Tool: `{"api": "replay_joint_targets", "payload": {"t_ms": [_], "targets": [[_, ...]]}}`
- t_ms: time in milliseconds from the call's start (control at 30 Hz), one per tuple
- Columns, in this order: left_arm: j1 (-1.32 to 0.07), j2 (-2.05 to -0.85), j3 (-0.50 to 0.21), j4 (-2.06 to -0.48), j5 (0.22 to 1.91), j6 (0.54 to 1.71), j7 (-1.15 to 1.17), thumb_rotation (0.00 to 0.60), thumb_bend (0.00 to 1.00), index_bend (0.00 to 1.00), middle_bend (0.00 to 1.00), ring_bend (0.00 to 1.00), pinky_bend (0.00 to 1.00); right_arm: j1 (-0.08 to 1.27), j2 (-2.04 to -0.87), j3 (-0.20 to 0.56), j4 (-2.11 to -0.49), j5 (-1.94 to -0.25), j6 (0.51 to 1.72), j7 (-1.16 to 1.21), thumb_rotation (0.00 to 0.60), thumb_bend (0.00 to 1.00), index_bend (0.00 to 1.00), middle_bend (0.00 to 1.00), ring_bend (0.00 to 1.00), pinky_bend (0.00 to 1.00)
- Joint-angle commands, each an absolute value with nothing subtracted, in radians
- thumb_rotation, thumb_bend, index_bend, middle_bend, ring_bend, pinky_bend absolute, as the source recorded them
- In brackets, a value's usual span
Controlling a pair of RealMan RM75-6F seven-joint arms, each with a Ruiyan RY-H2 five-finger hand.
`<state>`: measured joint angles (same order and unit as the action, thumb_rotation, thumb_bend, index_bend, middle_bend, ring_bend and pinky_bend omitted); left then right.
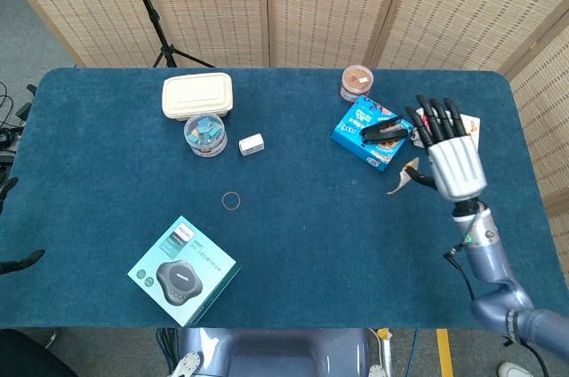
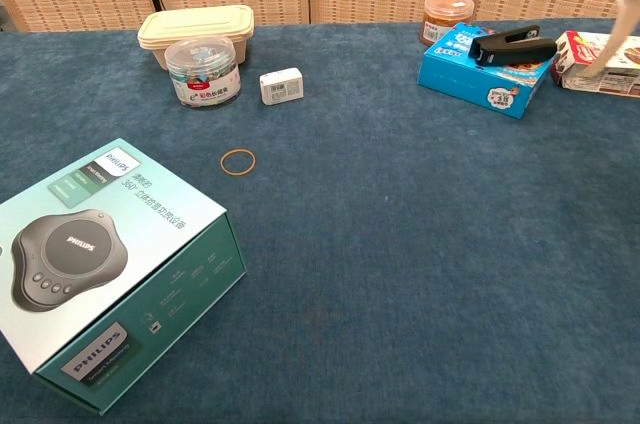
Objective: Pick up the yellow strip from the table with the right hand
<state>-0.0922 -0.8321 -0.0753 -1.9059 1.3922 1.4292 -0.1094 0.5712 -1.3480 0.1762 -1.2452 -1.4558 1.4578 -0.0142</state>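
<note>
Head view, right robot hand (image 1: 451, 168) w/ yellow strip (image 1: 400, 180), near table edge (image 1: 528, 164)

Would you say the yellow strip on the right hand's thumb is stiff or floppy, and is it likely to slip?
The yellow strip hangs bent below the right hand, so it is probably thin, light and floppy rather than stiff. It appears to be stuck only at one end to the thumb tip, with the rest dangling free, so it may sway or slip during quick moves. In the chest view only a sliver shows.
</note>
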Motion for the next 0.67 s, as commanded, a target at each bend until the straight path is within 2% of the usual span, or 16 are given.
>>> {"api": "replay_joint_targets", "payload": {"t_ms": [33, 300, 433, 667], "targets": [[-0.085, -0.830, -0.072, -1.901, 1.398, 1.439, -0.117, 0.600, 0.00, 0.00, 0.00, 0.00, 0.00, 0.492, -1.278, 0.120, -1.297, -1.473, 1.479, 0.016, 0.600, 0.00, 0.00, 0.00, 0.00, 0.00], [-0.082, -0.835, -0.068, -1.902, 1.404, 1.443, -0.102, 0.600, 0.00, 0.00, 0.00, 0.00, 0.00, 0.382, -1.212, 0.055, -1.384, -1.462, 1.488, -0.021, 0.600, 0.00, 0.00, 0.00, 0.00, 0.00], [-0.086, -0.839, -0.071, -1.902, 1.397, 1.439, -0.094, 0.600, 0.00, 0.00, 0.00, 0.00, 0.00, 0.338, -1.229, 0.062, -1.370, -1.437, 1.524, -0.089, 0.600, 0.00, 0.00, 0.00, 0.00, 0.00], [-0.088, -0.839, -0.077, -1.899, 1.385, 1.437, -0.100, 0.600, 0.00, 0.00, 0.00, 0.00, 0.00, 0.280, -1.244, 0.068, -1.361, -1.420, 1.548, -0.055, 0.600, 0.00, 0.00, 0.00, 0.00, 0.00]]}}
